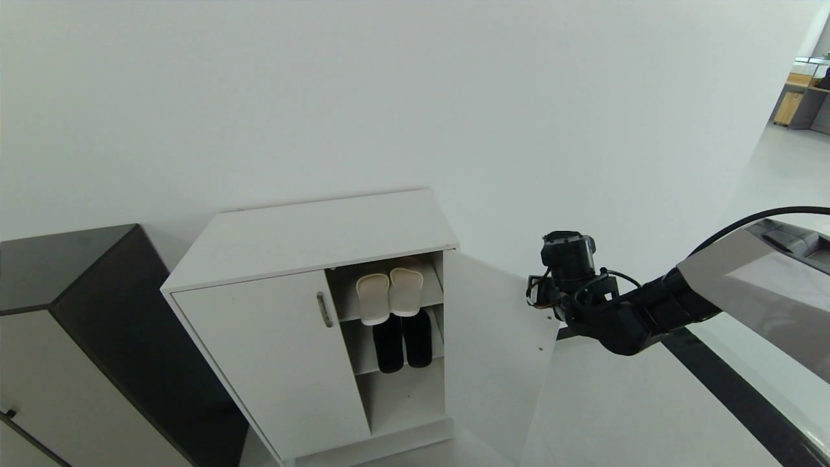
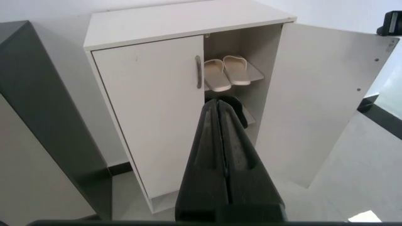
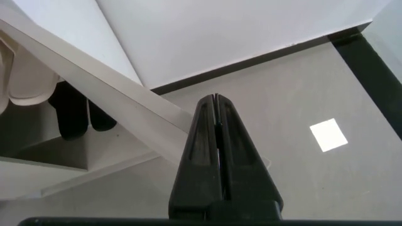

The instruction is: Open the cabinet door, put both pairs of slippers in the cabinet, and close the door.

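Since both pairs are shelved, step left: closing the door; that's my read from the layout.
Cabinet (image 1: 311, 237): white, two doors; left door (image 1: 266, 363) is shut, with its handle (image 1: 322, 309) at the inner edge.
Open door (image 1: 493, 337): right-side door, swung wide, inner face toward the head camera. Hinge is on the cabinet side and the free edge is out toward the right hand.
White slippers (image 1: 389, 295): on the upper shelf, side by side, ends sticking out past the shelf front.
Black slippers (image 1: 402, 340): one shelf down, directly under the white pair, same orientation.
Right hand (image 1: 535, 292): fingers together, holding nothing. It sits at the free edge of the open door, high up near the top corner. Contact with the edge: cannot tell.
Left hand (image 2: 218, 103): fingers together, holding nothing. It faces the cabinet front, well apart from it, with the slippers straight ahead past its tips.
Key relation: the door panel stands upright, long axis vertical. It lies just beyond the right hand's tips, on the cabinet side. The right arm is clearly nearer the free edge than the left.
Next move needs: the right hand on the door's outer face, then a sweep toward the cabinet.
Risk: the hand slides off the thin edge.
Nearby: grey cabinet (image 1: 65, 272) stands beside the shut door, away from the swing path.
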Controlling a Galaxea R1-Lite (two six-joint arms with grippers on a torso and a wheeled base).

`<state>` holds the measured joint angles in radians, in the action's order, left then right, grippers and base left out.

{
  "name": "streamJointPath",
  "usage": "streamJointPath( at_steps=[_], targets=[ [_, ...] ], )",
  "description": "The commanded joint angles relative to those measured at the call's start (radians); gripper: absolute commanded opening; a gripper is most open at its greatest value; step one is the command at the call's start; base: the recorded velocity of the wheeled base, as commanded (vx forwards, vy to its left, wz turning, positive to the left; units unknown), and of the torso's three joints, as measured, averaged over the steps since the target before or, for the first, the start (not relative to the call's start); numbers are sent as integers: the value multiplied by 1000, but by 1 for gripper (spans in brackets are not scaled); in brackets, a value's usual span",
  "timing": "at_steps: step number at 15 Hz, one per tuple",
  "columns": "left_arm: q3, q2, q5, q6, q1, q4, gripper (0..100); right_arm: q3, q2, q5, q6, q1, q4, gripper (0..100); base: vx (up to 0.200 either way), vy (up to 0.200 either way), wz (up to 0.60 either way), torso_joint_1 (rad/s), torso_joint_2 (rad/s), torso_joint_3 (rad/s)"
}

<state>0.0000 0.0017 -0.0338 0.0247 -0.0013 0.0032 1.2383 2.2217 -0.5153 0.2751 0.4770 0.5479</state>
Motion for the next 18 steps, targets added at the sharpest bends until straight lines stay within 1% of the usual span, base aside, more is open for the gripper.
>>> streamJointPath(
  at_steps=[1,4,9,10,14,16,18],
  targets=[
    [0,1,0,0,0,0,0,-3,-2,-2,-1,0,-2,0,0,0,0,0,0,0],
    [0,1,0,0,0,0,0,-25,-14,-6,-1,18,0,0,0,0,0,0,0,0],
    [0,1,0,0,0,0,0,-106,-77,-6,-1,103,0,0,0,0,0,0,0,0],
    [0,1,0,0,0,0,0,-138,-103,-6,1,143,0,0,0,0,0,0,0,0],
    [0,1,0,-2,0,0,0,-209,-169,-6,3,256,-2,0,0,0,0,0,0,0],
    [0,1,0,-2,0,0,0,-215,-175,-6,4,268,0,0,0,0,0,0,0,0],
    [0,1,0,-2,0,0,0,-215,-160,-6,3,252,0,0,0,0,0,0,0,0]
  ],
)
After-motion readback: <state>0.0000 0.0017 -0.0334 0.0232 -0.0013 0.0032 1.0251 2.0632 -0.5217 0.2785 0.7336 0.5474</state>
